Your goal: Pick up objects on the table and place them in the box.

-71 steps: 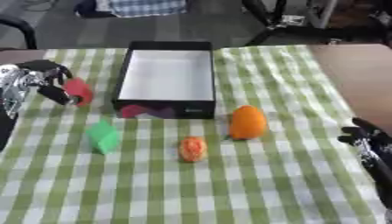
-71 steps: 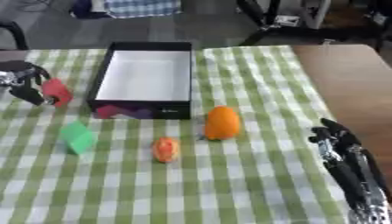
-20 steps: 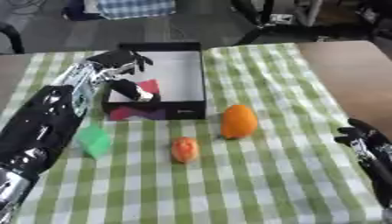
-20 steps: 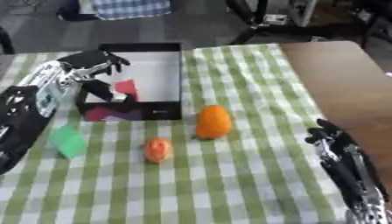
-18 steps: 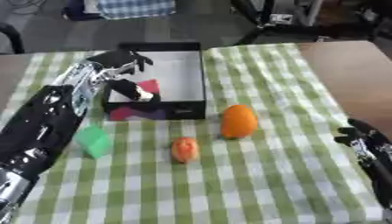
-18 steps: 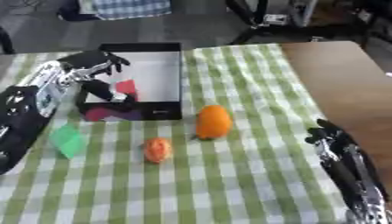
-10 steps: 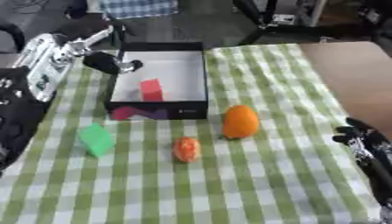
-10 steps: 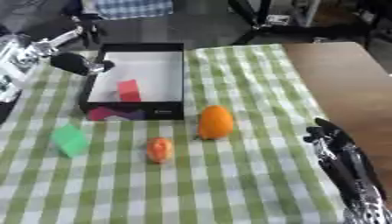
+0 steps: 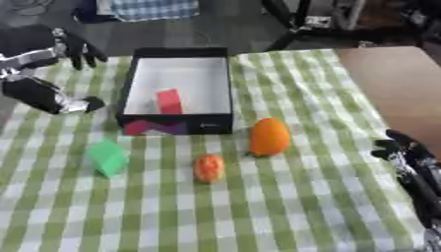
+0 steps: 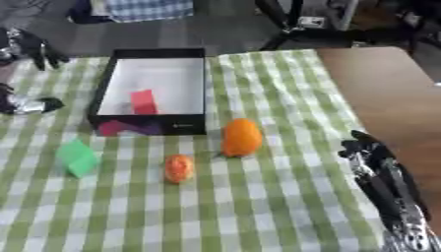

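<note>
While the left hand (image 9: 51, 74) hangs open and empty at nine o'clock, partly cut off, a red block (image 9: 169, 101) lies inside the box (image 9: 176, 53). At four o'clock the right hand (image 10: 372, 162) rests with relaxed fingers, its lower part running off the edge.

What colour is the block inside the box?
Red; the block shows best in the left eye view.

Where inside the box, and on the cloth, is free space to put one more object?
In the box, the floor right of and behind the red block is bare. The cloth between the orange and the right hand is open. The box front is only partly taken.
</note>
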